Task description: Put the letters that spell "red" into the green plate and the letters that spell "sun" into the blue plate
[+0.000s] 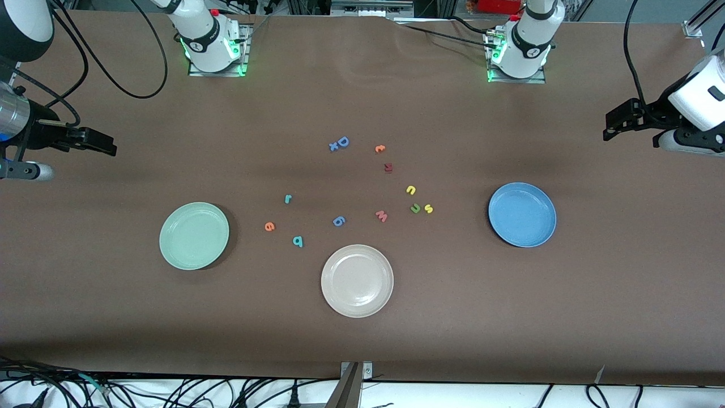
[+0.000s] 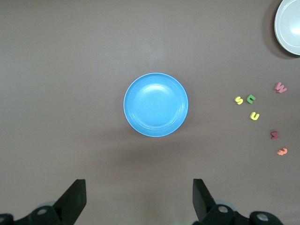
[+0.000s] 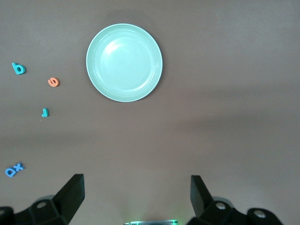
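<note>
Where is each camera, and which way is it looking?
Front view: high across the table, facing both robot bases; sees all three plates and the letters.
Left wrist view: on the left arm, looking down at the blue plate; left claw shows open.
Right wrist view: looking down at the green plate; right claw open.
Every view shares some letters.

Brown table [image 1: 510,317]: plates [image 1: 357,280], foam letters [image 1: 338,221].
</note>
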{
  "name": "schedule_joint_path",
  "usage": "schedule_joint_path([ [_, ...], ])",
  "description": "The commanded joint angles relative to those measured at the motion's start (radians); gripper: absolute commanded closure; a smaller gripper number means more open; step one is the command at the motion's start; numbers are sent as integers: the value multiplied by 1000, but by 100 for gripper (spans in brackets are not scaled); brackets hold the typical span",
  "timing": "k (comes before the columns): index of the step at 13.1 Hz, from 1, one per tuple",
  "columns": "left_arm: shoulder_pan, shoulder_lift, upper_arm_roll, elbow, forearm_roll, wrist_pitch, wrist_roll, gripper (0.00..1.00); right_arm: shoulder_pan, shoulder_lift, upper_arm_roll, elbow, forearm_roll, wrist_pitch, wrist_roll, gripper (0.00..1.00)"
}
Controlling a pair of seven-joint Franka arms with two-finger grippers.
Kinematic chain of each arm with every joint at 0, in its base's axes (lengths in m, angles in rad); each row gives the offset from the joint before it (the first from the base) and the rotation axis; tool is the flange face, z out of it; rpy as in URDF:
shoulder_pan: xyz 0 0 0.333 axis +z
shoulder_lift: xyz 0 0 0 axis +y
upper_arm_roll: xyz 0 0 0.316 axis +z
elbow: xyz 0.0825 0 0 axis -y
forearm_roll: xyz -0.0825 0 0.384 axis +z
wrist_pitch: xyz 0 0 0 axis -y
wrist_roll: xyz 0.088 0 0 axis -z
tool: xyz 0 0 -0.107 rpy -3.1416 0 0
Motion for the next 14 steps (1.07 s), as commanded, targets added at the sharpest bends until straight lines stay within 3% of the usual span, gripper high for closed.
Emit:
schedule_joint_path([
  [1, 1, -1, -5, 14, 6, -17, -10, 0, -1, -1, -6, 7, 19, -15, -15, 0],
  [14, -2, 2, -5, 14, 13, -17, 5, 0, -1, -1, -6, 7, 19, -15, -14, 0],
])
